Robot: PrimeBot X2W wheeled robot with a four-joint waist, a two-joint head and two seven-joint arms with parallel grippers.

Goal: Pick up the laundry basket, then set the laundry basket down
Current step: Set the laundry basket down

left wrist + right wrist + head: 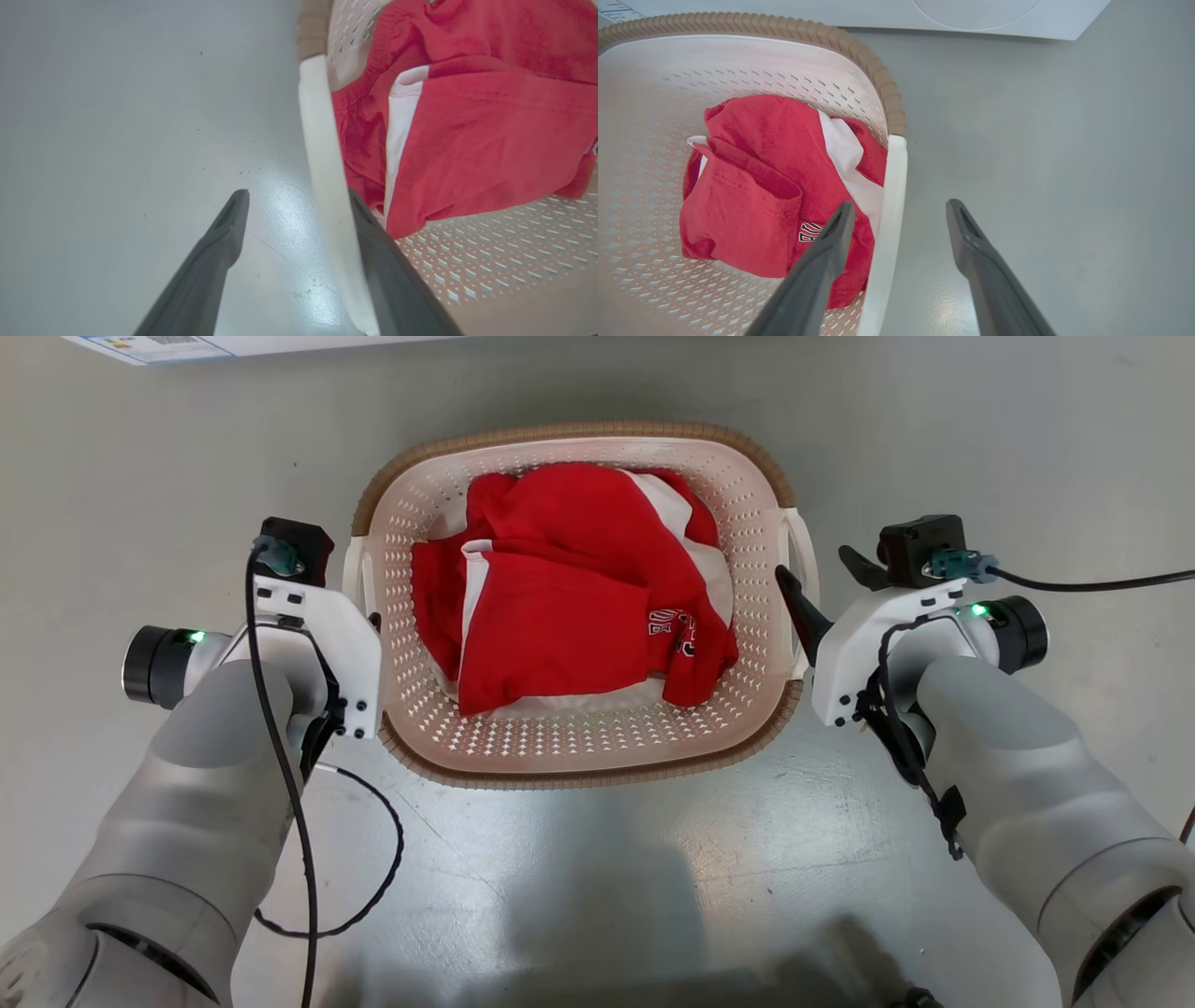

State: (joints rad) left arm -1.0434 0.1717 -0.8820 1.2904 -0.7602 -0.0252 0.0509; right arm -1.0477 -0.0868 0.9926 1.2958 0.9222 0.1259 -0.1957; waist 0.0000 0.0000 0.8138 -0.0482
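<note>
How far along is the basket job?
Done: the left pincer and right pincer each straddle a white loop handle of the cream perforated plastic laundry basket. In hand: nothing gripped; both open, basket resting on the grey floor. Left: either close, lift, set down, or just withdraw; can't tell which.

The red garment (569,607) is hiding the bottom of the laundry basket (579,742), its lettering (674,633) partly in sight. The washing machine (971,14) is running off the right wrist view's top edge.

Left tool (296,192) and right tool (901,204) out ahead, level with each other, jaws of both wide apart
</note>
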